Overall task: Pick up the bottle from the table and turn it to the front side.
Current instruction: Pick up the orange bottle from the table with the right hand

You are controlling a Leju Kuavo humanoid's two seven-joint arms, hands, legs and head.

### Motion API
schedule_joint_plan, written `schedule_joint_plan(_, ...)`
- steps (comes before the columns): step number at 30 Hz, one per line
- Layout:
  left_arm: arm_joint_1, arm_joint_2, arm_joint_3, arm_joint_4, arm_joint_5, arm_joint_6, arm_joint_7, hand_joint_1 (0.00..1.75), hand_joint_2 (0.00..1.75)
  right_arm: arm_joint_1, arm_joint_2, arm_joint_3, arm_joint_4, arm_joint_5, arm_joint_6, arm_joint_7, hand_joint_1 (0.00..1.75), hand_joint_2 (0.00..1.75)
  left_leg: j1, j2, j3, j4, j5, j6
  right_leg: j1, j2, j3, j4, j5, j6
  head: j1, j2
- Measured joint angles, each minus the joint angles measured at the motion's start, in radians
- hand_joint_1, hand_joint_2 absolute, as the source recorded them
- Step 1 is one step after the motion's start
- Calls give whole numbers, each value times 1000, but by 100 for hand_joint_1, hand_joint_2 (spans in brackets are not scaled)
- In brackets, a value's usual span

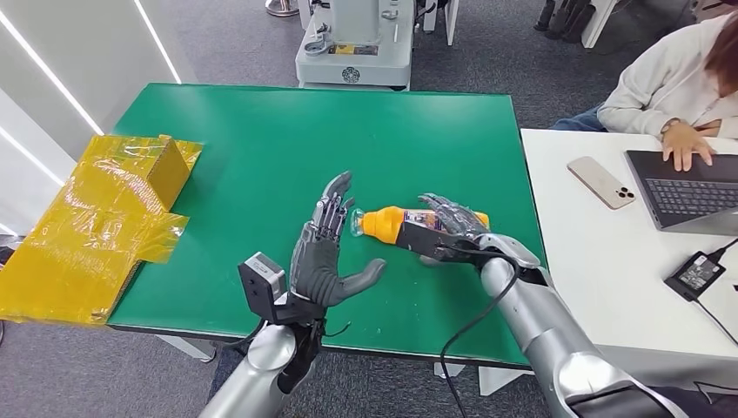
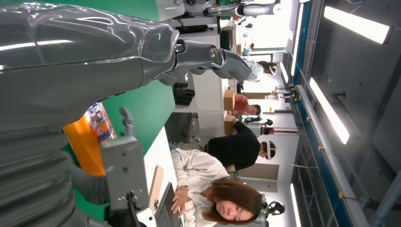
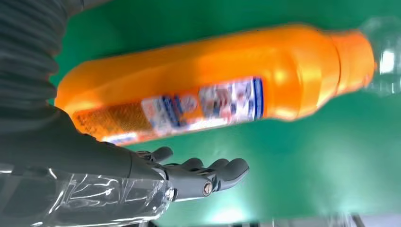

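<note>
At the left edge of the head view there's a crumpled yellow plastic-wrapped box point(image 1: 104, 222) sitting half on the green worktop point(image 1: 261, 139). Moving right, the left hand point(image 1: 329, 252) is in the lower middle of the frame, fingers apart and pointing up, thumb out to the side, holding nothing. Its fingertips are just beside the clear cap end of the bottle point(image 1: 392, 223), but I can't tell if they actually touch.

The bottle itself is orange with a printed label, lying on its side around the centre of the frame, cap pointing left. The right hand point(image 1: 452, 228) is open over the label end, so the bottle sticks out to the left of that hand toward the other one. In the right wrist view the bottle point(image 3: 213, 90) is still lying on the green surface.

Further right there's a white desk point(image 1: 600, 270) with a phone point(image 1: 601, 182), a laptop point(image 1: 687, 190) and a person point(image 1: 670, 83) typing in the upper right corner.
</note>
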Motion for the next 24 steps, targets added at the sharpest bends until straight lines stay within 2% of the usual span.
schedule_joint_plan(4, -21, -3, -6, 27, 31, -2, -2, 0, 175, -33, 6, 31, 43, 1, 62, 40, 0, 175, 0, 0, 0, 0, 0, 0, 0, 0, 0, 0, 0, 0, 0, 0)
schedule_joint_plan(10, -22, 7, -14, 57, 69, 21, -39, 0, 175, -56, 4, 72, 82, 4, 79, 27, 0, 175, 0, 0, 0, 0, 0, 0, 0, 0, 0, 0, 0, 0, 0, 0)
schedule_joint_plan(16, -3, 22, -20, 77, 94, 52, -63, 0, 175, -59, -4, 107, 100, -4, 77, 29, 0, 175, 0, 0, 0, 0, 0, 0, 0, 0, 0, 0, 0, 0, 0, 0)
schedule_joint_plan(24, 19, 24, -21, 79, 90, 58, -53, 0, 175, -43, -28, 129, 117, -17, 38, 51, 0, 175, 0, 0, 0, 1, 0, 0, 0, 0, 0, 0, 0, 0, 0, 0)
